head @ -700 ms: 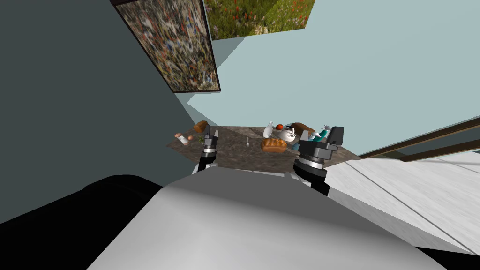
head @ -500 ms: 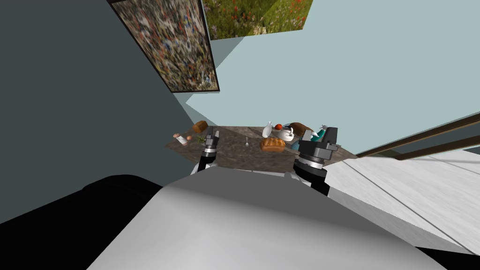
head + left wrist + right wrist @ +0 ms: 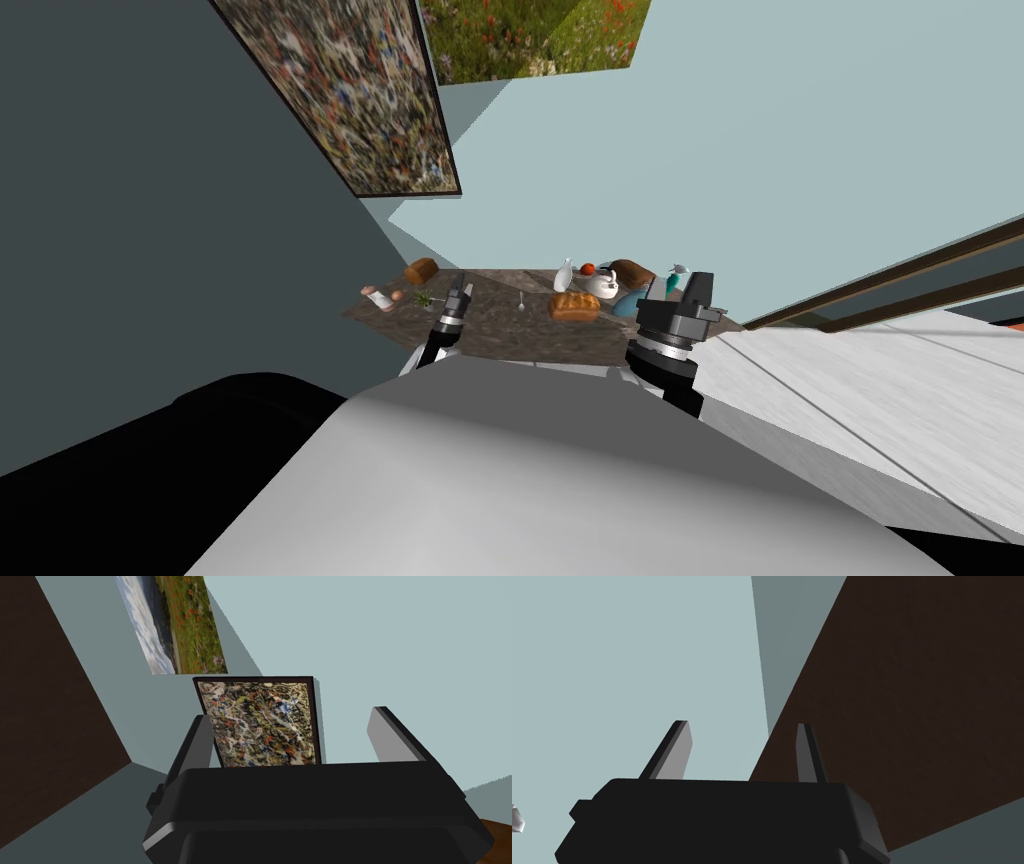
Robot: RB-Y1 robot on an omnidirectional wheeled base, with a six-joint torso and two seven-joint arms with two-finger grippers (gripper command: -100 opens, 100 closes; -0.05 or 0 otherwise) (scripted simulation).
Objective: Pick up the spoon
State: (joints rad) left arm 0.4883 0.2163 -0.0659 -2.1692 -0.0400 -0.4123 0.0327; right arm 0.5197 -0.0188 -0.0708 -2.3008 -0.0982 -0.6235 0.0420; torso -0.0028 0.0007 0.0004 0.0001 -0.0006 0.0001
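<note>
Small spoon [image 3: 521, 300] lies between my wide-open left gripper [image 3: 461, 292] and right gripper [image 3: 698, 288]; probably light, stiff, slippery, so I'd pinch its handle.

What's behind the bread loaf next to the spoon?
Behind the bread loaf, farther across the table, stand a white bottle, a small red fruit, a white teapot and a darker loaf. Anything lying low directly behind the bread loaf is covered.

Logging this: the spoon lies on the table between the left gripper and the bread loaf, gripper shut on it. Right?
No: the left wrist view shows the left gripper open and empty. The spoon does lie on the table between it and the bread loaf.
</note>
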